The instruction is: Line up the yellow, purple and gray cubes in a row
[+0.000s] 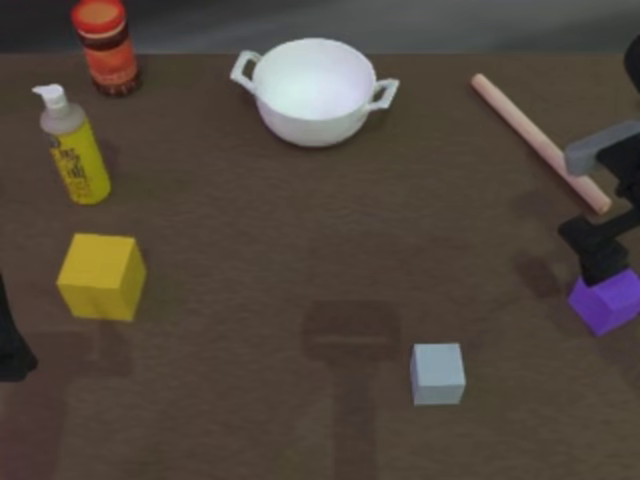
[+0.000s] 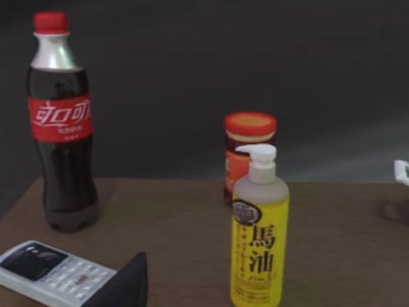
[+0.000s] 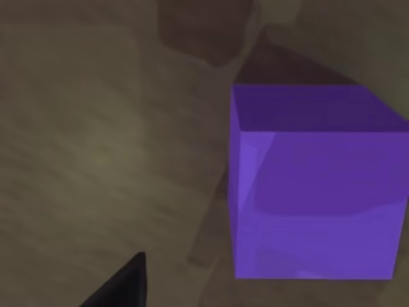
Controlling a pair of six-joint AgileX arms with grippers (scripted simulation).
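Observation:
The yellow cube (image 1: 100, 275), the largest, sits at the table's left. Front of centre lies the small gray cube (image 1: 437, 373). At the far right edge is the purple cube (image 1: 607, 300), which fills much of the right wrist view (image 3: 313, 185). My right gripper (image 1: 600, 262) hangs just above and slightly behind the purple cube, open and not holding it. Only one of its fingertips (image 3: 124, 284) shows, apart from the cube. My left gripper (image 1: 12, 350) is parked at the left edge in front of the yellow cube, with one finger (image 2: 128, 284) in view.
A white two-handled pot (image 1: 315, 90) stands at the back centre. A yellow pump bottle (image 1: 75, 150) and a red-lidded jar (image 1: 105, 45) are at the back left. A wooden rod (image 1: 540, 140) lies at the back right. A cola bottle (image 2: 62, 128) and a handset (image 2: 51, 272) show beside the left arm.

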